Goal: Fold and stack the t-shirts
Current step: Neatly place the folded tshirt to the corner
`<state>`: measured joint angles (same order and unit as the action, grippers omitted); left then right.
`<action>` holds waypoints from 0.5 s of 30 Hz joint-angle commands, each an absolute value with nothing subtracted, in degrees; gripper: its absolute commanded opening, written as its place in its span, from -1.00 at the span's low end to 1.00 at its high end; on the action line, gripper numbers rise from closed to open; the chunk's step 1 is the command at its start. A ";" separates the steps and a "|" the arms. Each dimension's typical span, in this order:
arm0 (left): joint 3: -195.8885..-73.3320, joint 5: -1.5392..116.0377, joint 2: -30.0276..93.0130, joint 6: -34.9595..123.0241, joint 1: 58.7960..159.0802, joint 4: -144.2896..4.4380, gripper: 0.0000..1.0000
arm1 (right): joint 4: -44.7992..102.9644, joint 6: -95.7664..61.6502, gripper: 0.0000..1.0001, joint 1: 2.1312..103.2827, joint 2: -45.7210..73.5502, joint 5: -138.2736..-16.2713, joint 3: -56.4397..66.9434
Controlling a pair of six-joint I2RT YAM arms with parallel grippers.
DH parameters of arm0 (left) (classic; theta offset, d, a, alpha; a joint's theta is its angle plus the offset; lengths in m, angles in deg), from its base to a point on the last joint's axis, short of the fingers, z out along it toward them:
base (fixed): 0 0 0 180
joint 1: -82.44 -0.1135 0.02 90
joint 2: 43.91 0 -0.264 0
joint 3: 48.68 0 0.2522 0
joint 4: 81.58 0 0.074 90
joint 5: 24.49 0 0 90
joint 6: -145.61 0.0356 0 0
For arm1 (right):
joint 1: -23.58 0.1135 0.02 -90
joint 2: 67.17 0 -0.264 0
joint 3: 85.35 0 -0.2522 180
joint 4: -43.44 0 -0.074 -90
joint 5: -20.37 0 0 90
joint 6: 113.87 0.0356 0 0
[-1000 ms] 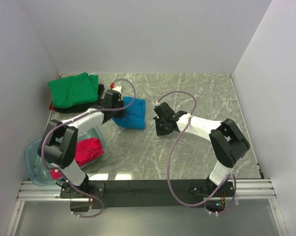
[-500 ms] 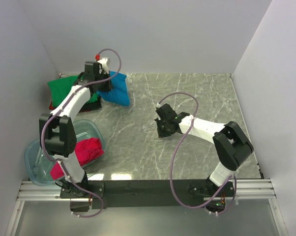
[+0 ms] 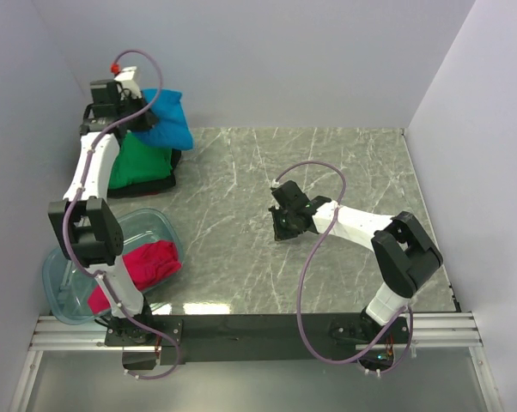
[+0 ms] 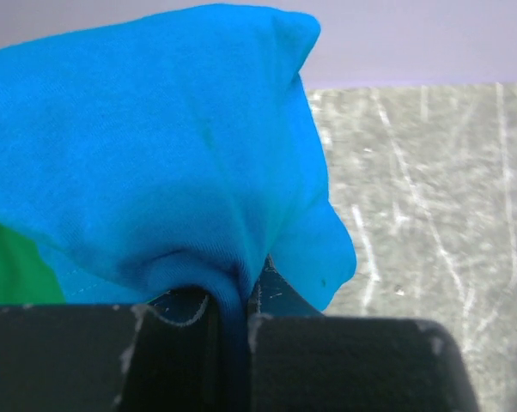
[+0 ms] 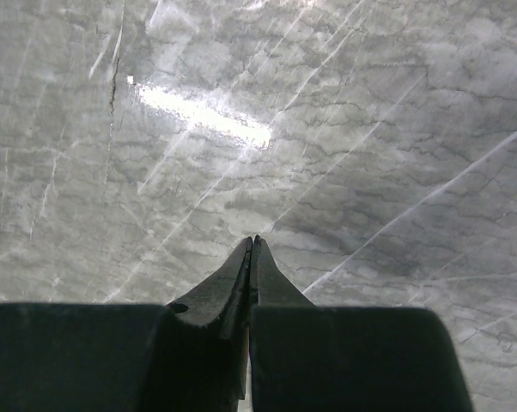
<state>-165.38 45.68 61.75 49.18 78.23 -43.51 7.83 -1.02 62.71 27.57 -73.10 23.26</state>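
My left gripper [image 3: 138,110] is shut on the folded bright blue t-shirt [image 3: 166,120] and holds it in the air at the far left, above the folded green t-shirt [image 3: 140,163]. In the left wrist view the blue t-shirt [image 4: 155,146] fills much of the left and middle of the frame, pinched at my gripper [image 4: 240,287]. The green shirt lies on a black t-shirt [image 3: 167,168] whose edge shows. A magenta-red t-shirt [image 3: 147,262] lies crumpled in the clear bin [image 3: 166,225]. My right gripper [image 3: 280,230] is shut and empty over bare table; it also shows in the right wrist view [image 5: 252,242].
The clear plastic bin stands at the near left by my left arm's base. White walls close the table at the back and both sides. The marbled tabletop [image 3: 344,172] lies around my right gripper.
My left gripper has carried the blue t-shirt from the table's middle left up and back to above the green shirt. My right gripper has barely moved.
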 commanded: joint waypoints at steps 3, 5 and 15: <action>-162.11 40.47 59.45 48.67 72.52 -49.45 -0.99 | 8.94 -2.07 -1.00 62.87 26.88 -72.97 23.84; -161.06 39.85 59.88 48.06 71.28 -50.24 -0.99 | 8.94 -1.99 -1.00 62.78 26.96 -72.88 23.93; -154.81 45.99 59.44 44.28 67.06 -54.29 -0.99 | 9.02 -2.34 -1.00 62.43 28.28 -73.32 23.93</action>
<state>-154.93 44.65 61.71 46.33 68.99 -48.80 7.83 -1.37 62.69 28.01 -73.36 23.28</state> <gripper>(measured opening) 0.100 0.005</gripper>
